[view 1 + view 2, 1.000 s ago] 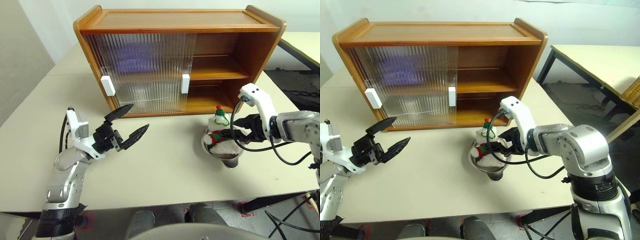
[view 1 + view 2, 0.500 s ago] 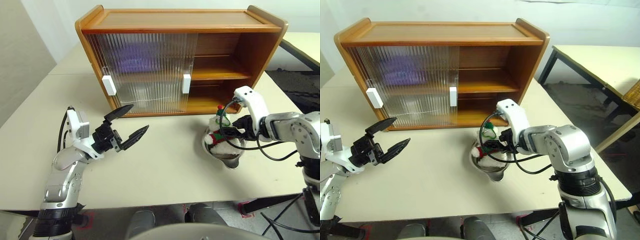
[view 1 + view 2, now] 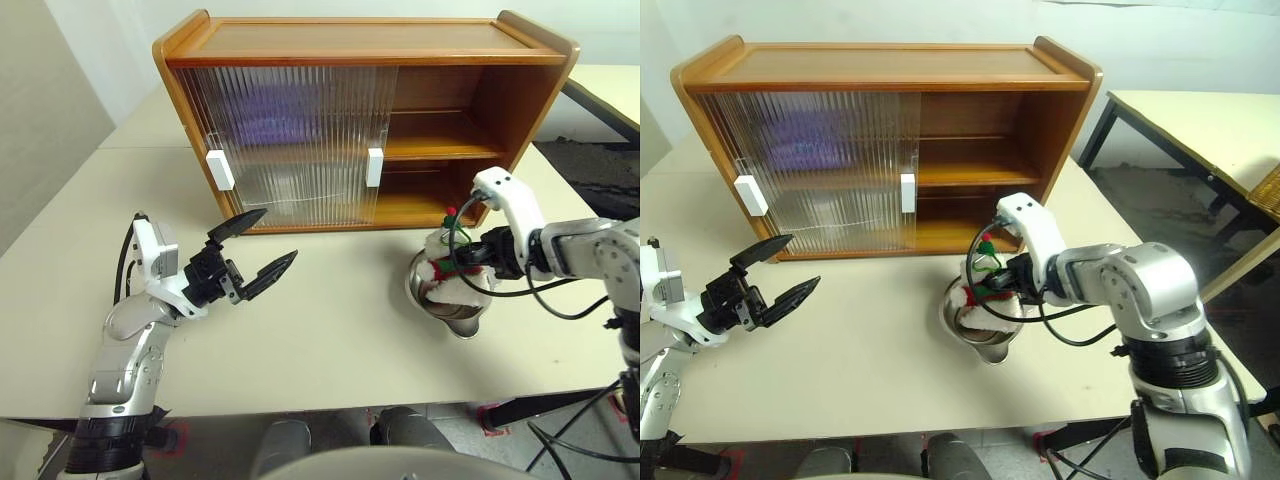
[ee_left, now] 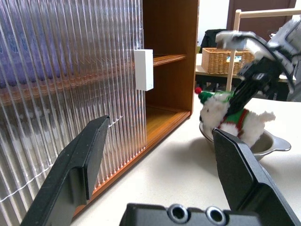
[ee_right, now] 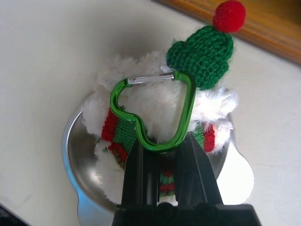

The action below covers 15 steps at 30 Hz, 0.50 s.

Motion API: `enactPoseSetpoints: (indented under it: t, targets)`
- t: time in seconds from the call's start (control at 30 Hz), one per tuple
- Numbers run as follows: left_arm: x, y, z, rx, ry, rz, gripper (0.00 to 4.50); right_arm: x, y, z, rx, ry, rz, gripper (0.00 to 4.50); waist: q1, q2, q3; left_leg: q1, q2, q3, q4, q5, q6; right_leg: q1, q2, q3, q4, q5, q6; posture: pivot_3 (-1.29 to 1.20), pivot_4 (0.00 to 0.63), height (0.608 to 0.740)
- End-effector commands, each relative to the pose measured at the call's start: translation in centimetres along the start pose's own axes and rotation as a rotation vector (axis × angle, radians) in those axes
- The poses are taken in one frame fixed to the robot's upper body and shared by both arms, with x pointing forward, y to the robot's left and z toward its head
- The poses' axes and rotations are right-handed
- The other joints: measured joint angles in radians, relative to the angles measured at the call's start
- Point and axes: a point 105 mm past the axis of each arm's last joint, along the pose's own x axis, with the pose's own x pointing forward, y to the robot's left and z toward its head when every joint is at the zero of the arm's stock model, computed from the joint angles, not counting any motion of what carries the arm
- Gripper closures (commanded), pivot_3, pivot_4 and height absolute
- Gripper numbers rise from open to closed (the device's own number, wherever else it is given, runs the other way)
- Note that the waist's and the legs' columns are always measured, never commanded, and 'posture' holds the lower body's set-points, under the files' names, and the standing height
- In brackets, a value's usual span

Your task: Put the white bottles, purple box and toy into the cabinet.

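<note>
The toy (image 3: 441, 272), a white plush with a green hat, red bobble and striped scarf, sits in a shiny metal bowl (image 3: 458, 310) in front of the cabinet (image 3: 360, 40). My right gripper (image 5: 162, 147) reaches down onto it and is shut on its middle, just under a green clip (image 5: 153, 113). My left gripper (image 3: 258, 250) hangs open over the table to the left, holding nothing. A purple blur behind the ribbed doors on the upper shelf is the purple box (image 3: 268, 112). The white bottles are hidden.
Both ribbed sliding doors with white handles (image 3: 220, 170) (image 3: 375, 167) cover the cabinet's left part; its right part stands open with bare shelves (image 3: 440, 150). The table's front edge runs some way below the bowl. A second table (image 3: 1200, 110) stands at the right.
My right gripper's fingers have closed on the toy in the bowl, and the toy has tipped a little toward the arm. The left arm has not moved.
</note>
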Motion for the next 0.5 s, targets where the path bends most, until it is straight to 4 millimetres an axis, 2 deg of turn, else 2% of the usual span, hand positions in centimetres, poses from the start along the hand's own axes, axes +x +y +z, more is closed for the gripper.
enactPoseSetpoints:
  t: [0.03,0.1,0.3,0.37,0.5]
  targets:
    - [0.1,0.0,-0.1,0.005,0.011,-0.015,0.0,-1.7,0.5,1.6,-0.001,-0.037,0.061,4.39,0.0,0.0,0.0,0.0,0.0,0.0,0.0,0.0,0.0,-0.001,0.0,0.0,0.0,0.0,0.0,-0.07,0.004,0.74]
    - [0.1,-0.1,-0.2,0.003,0.013,-0.018,0.0,-3.0,-0.1,4.6,0.013,-0.151,0.052,4.39,-0.002,0.001,0.0,0.0,0.0,0.0,-0.001,0.0,0.0,-0.001,0.0,0.0,0.0,0.0,0.0,-0.07,0.003,0.74]
    - [0.2,0.0,-0.2,0.0,0.013,-0.019,0.0,-4.7,-1.4,10.0,0.115,-0.399,0.04,4.46,-0.006,0.003,-0.002,0.002,0.001,-0.001,-0.001,0.0,0.001,-0.006,0.0,0.0,0.001,0.001,-0.002,-0.07,0.0,0.74]
    - [0.2,-0.1,-0.3,-0.002,0.017,-0.022,0.0,-5.0,-2.0,11.4,0.153,-0.472,0.029,4.46,-0.007,0.003,-0.002,0.002,0.001,-0.001,-0.001,0.0,0.001,-0.008,0.0,0.0,0.003,0.006,-0.006,-0.06,0.0,0.74]
    - [0.2,-0.1,-0.3,-0.003,0.023,-0.02,0.0,-5.1,-2.8,13.0,0.158,-0.559,-0.025,4.46,-0.006,0.004,-0.003,0.0,0.001,-0.003,-0.002,-0.001,0.002,-0.009,0.0,-0.001,0.007,0.008,-0.004,-0.06,0.0,0.74]
